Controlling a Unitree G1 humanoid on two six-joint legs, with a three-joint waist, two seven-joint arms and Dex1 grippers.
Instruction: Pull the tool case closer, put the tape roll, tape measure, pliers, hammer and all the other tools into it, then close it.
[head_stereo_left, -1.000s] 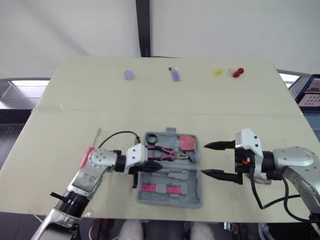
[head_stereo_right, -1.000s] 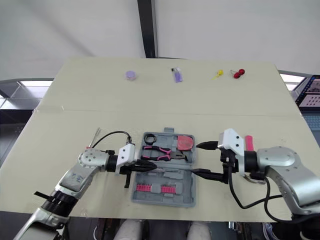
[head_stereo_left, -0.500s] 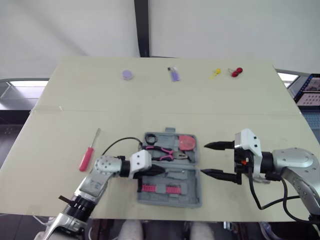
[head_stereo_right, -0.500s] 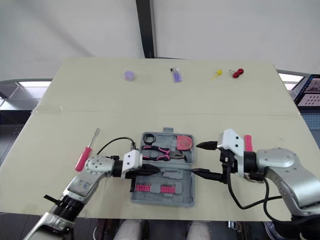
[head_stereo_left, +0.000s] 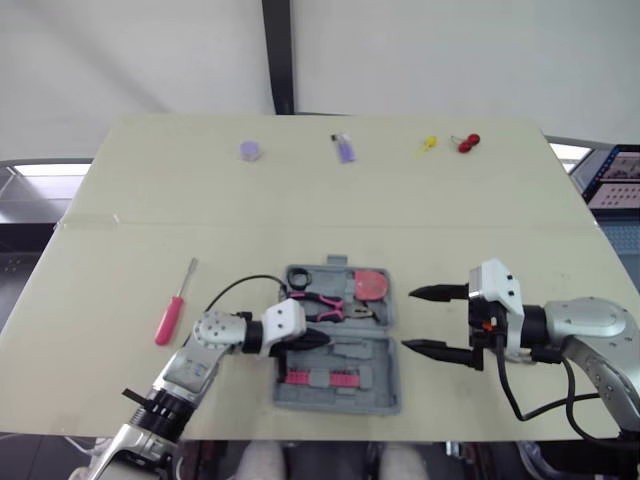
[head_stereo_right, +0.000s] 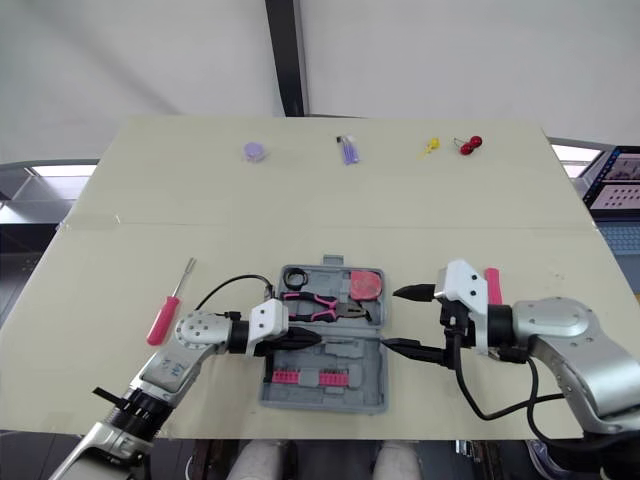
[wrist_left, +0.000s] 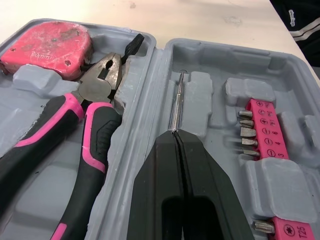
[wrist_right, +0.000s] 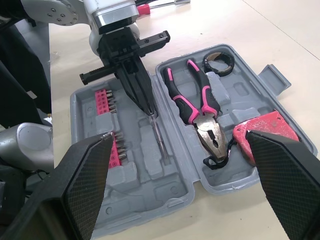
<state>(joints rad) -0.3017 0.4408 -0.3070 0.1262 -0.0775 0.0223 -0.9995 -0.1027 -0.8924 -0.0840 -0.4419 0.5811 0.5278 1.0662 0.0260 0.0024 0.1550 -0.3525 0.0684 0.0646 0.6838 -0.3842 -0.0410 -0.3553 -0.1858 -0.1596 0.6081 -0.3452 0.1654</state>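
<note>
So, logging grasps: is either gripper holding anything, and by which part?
Left gripper pinches the thin metal rod by its near end; right gripper holds nothing.

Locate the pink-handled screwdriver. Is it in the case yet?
Not yet. The pink-handled screwdriver lies on the table on the robot's left, clear of the open tool case.

Silver arms (head_stereo_left: 585, 318), white wrists (head_stereo_left: 497, 285), black cables (head_stereo_left: 235, 290); black left claw (head_stereo_left: 322, 341), right claw (head_stereo_left: 407, 320).
</note>
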